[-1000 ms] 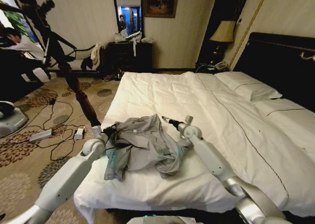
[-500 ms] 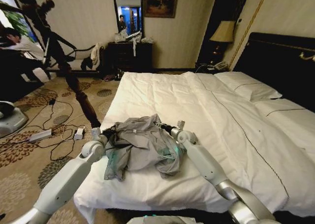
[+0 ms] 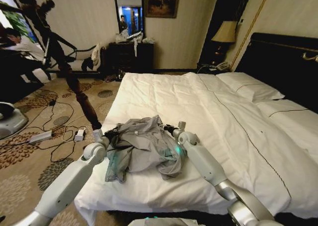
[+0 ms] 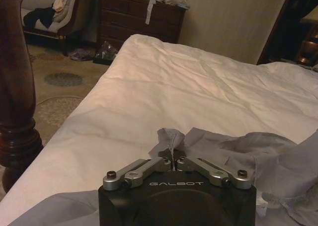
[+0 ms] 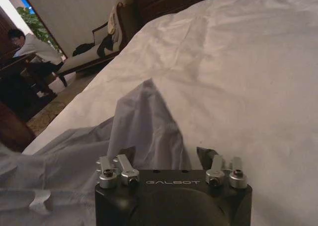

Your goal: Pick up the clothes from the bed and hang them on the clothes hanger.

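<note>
Your grey shirt [image 3: 141, 146] lies crumpled in a heap on the white duvet of the bed [image 3: 223, 136], near the foot-end corner closest to the robot and on its left side. A peak of the fabric stands up at the far edge of the heap, and one sleeve or hem trails toward the mattress edge.

Your left hand [image 4: 173, 162] sits at the left edge of the heap, by the corner of the bed. In the left wrist view its two fingers are pressed together on a small raised fold of the grey shirt, with the cloth pinched between the tips.

Your right hand [image 5: 166, 155] is at the far right edge of the heap, just above the duvet. In the right wrist view its fingers are spread, and the upstanding peak of grey cloth rises in the gap between them, closer to one finger [image 5: 125, 154] than the other; whether that finger touches the fabric cannot be told.

A dark turned wooden clothes stand stands on the patterned carpet just beyond the left arm. White pillows [image 3: 251, 87] with thin dark piping lie against the dark headboard [image 3: 283, 62] at the far right.
</note>
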Controlling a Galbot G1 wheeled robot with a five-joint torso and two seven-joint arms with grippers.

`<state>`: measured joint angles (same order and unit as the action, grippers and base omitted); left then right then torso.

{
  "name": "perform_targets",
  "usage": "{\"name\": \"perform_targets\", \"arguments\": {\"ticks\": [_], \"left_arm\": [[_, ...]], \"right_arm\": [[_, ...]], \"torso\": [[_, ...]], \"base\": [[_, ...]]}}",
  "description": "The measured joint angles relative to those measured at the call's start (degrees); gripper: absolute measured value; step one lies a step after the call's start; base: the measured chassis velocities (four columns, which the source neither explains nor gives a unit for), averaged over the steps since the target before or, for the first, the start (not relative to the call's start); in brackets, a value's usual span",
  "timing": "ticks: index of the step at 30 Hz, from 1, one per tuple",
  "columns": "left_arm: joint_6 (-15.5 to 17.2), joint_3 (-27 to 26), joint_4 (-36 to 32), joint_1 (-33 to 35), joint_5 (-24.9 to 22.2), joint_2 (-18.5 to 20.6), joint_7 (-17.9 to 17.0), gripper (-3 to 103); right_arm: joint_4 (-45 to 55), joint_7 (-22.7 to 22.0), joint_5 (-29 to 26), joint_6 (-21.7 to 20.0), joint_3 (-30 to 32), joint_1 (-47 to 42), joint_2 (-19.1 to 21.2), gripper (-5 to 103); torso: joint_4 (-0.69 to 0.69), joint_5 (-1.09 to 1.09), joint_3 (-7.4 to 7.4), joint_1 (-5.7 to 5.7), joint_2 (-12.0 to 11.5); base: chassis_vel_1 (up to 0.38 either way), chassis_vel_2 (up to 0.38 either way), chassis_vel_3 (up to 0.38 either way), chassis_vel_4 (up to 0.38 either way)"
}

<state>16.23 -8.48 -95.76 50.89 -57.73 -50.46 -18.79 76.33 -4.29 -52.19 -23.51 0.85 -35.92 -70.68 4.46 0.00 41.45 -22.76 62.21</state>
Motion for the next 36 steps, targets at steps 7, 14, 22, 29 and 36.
{"name": "perform_targets", "arguments": {"ticks": [7, 14, 22, 29, 36], "left_arm": [[0.0, -0.2, -0.1, 0.2, 0.1, 0.1, -0.2, 0], [0.0, 0.4, -0.6, -0.1, 0.0, 0.5, -0.2, 0], [1.6, 0.3, -2.0, 0.2, -0.8, 1.5, -2.1, 9], [3.0, -1.6, -5.3, 2.2, -0.3, 5.1, -2.8, 36], [3.0, -6.6, -9.9, 5.9, 1.5, 9.4, -2.6, 57]], "right_arm": [[0.1, 0.3, 0.1, 0.0, -0.4, -0.2, 0.0, 42], [0.5, -0.1, 0.0, 0.1, -0.4, -0.4, 0.5, 15], [1.9, -0.6, -0.3, 0.1, -0.4, -0.7, 1.0, 0], [4.0, -1.5, -1.6, 0.0, -0.4, -0.6, 2.9, 0], [7.6, -2.7, -3.2, -0.9, -0.5, -0.1, 5.9, 0]], "torso": [[0.0, 0.0, 0.0, 0.0, 0.0], [0.0, 0.0, 0.0, 0.0, 0.0], [0.0, 0.0, 0.0, 0.0, 0.0], [0.0, 0.0, 0.0, 0.0, 0.0], [0.0, 0.0, 0.0, 0.0, 0.0]], "base": [[0.0, 0.0, 0.0, 0.0], [0.0, 0.0, 0.0, 0.0], [0.0, 0.0, 0.0, 0.0], [0.0, 0.0, 0.0, 0.0], [0.0, 0.0, 0.0, 0.0]]}}
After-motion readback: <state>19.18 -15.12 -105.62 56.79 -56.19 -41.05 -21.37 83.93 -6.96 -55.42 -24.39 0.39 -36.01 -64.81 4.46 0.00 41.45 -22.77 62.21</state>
